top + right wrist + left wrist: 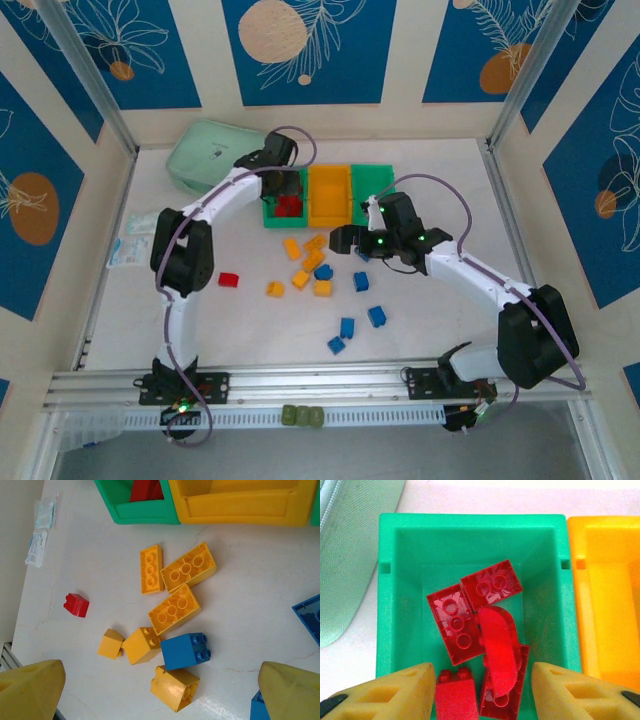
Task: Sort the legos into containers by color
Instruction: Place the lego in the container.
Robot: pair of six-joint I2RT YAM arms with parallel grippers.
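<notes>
**Red Brick Release at the Left Green Bin**

The left gripper (481, 676) hangs over the left green bin (395, 580), upper centre of the top view, jaws spread, apparently to drop a red brick (455, 695) beside the red pile (457, 625). Pad contact is unclear. The right gripper (162, 685), jaws wide, hovers above loose yellow bricks (187, 567) mid-frame, positioned for a pick

I see a pale mint pouch (208, 155) at the tabletop's (440, 310) far left corner, and two clear packets (127, 250) lying by its left edge.
</notes>
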